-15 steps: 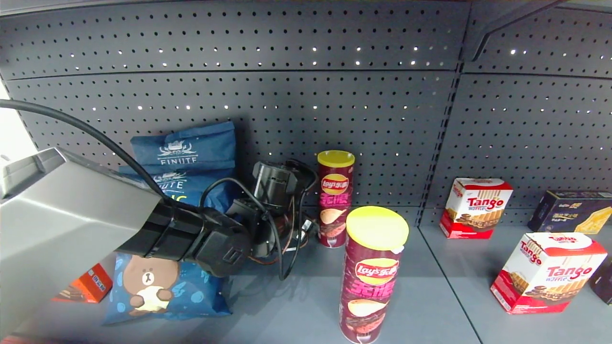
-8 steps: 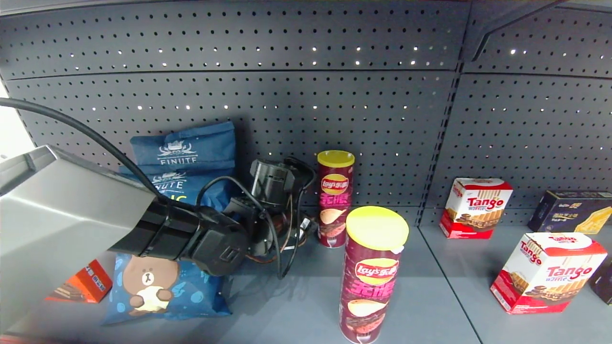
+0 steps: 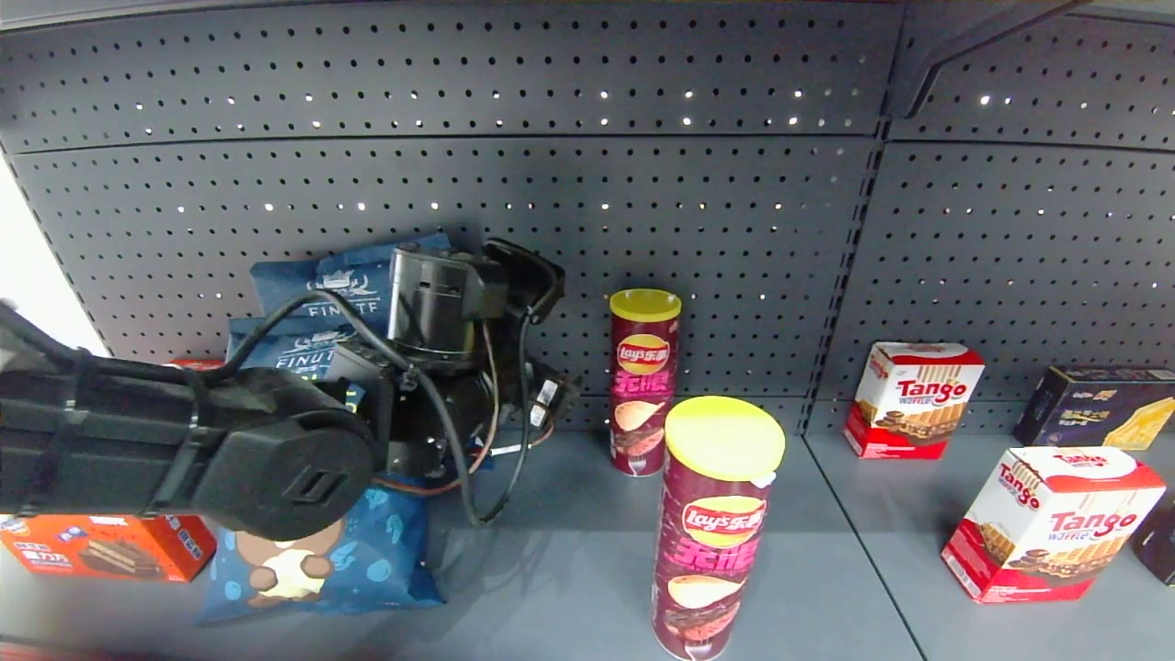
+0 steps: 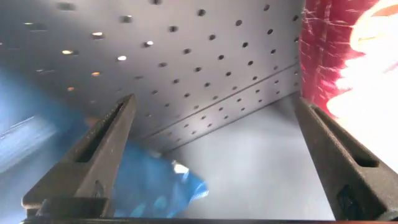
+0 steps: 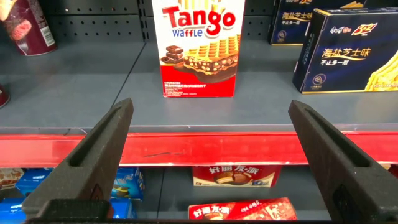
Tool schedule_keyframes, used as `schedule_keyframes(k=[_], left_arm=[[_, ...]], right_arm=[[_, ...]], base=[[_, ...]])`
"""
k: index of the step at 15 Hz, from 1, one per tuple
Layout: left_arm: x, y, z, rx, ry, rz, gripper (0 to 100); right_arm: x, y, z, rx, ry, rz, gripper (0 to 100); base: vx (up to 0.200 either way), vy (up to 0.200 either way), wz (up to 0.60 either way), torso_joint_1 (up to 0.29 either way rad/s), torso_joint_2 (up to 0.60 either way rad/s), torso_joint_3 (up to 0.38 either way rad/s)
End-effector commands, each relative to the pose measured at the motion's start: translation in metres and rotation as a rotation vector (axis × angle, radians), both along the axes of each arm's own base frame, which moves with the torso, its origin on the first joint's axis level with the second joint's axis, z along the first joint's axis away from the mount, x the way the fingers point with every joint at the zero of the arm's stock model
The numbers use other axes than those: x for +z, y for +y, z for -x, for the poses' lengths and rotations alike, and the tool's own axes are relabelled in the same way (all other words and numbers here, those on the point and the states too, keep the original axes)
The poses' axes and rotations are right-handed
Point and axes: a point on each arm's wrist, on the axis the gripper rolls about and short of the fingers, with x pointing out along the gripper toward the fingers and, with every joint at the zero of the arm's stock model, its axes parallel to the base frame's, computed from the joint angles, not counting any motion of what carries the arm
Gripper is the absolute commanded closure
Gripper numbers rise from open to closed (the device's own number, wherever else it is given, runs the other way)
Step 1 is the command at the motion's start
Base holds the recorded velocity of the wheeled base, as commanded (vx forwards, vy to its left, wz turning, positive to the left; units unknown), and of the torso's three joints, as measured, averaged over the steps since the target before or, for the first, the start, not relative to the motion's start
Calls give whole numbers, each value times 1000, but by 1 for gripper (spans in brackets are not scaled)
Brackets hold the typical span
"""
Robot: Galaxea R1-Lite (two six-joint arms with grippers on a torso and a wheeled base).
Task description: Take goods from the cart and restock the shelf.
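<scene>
Left wrist view: the left tool point(image 4: 214, 99) has its fingers spread wide, with nothing between them and nothing touched. It hangs low over the grey shelf point(image 4: 249, 174), pointing at the pegboard back wall point(image 4: 186, 50). A red chip can point(image 4: 336, 50) stands just outside one finger, and a blue snack bag point(image 4: 149, 186) stands just outside the other.

Right wrist view: the right tool point(image 5: 211, 104) is also wide apart and empty, held off in front of the shelf's red front strip point(image 5: 211, 149). Straight ahead of it, beyond the strip, a wafer box point(image 5: 199, 46) stands upright on the shelf. A dark blue box point(image 5: 348, 50) is beside that box, and packs on a lower shelf point(image 5: 236, 175) sit below the tool.

Head view: the left arm point(image 3: 275, 450) reaches in across a bear-printed bag point(image 3: 312, 569) standing tilted back, with its wrist end in front of the blue bags point(image 3: 303, 294) that lean on the pegboard. The rear chip can point(image 3: 644, 381) stands near that wrist end, apart from it. The front chip can point(image 3: 721, 523) stands farther forward, and an orange box point(image 3: 101, 546) lies under the arm.
</scene>
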Motion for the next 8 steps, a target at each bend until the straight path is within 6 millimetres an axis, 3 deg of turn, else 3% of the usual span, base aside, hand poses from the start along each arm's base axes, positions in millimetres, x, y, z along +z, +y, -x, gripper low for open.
schedule_keyframes(k=[1, 3, 5, 8], left_arm=[[29, 22, 33, -12, -47, 33, 0], [45, 54, 81, -62, -15, 34, 0], [56, 91, 113, -33, -34, 57, 0], [69, 116, 120, 28, -95, 100, 0]], right_arm=[[0, 0, 0, 0, 1, 0, 0], [0, 0, 0, 0, 1, 0, 0], [0, 0, 0, 0, 1, 0, 0], [0, 0, 0, 0, 1, 0, 0]], base=[[0, 0, 0, 0, 0, 0], [0, 0, 0, 0, 0, 0], [0, 0, 0, 0, 0, 0], [0, 0, 0, 0, 0, 0]])
